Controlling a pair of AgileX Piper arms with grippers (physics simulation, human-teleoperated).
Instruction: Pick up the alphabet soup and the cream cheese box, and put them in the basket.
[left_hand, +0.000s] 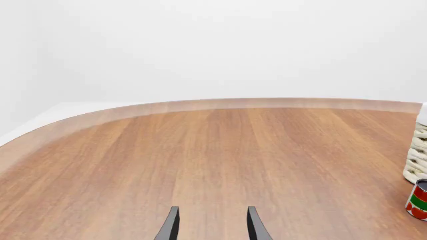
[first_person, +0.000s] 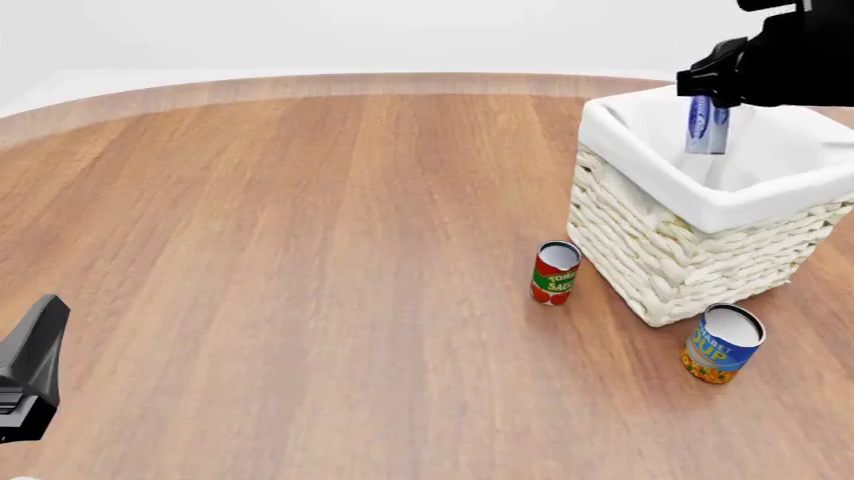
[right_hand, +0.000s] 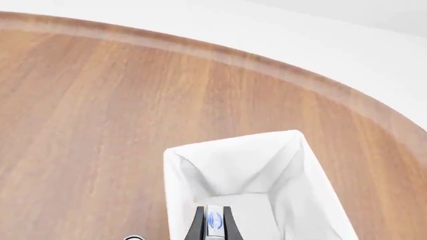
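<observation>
The cream cheese box (first_person: 706, 124), blue and white, hangs upright over the inside of the basket (first_person: 727, 212), with my right gripper (first_person: 709, 100) shut on it. In the right wrist view the box (right_hand: 214, 221) sits between the two dark fingers (right_hand: 196, 226), above the basket's white liner (right_hand: 233, 144). The alphabet soup (first_person: 722, 344) stands upright on the table just in front of the basket. My left gripper (left_hand: 212, 230) is open over bare wood far to the left, with nothing between its fingers.
A smaller red-and-green can (first_person: 555, 272) stands by the basket's front left corner and also shows in the left wrist view (left_hand: 418, 200), beside the basket's woven wall (left_hand: 417, 157). The left arm's dark body (first_person: 32, 372) sits at the near left edge.
</observation>
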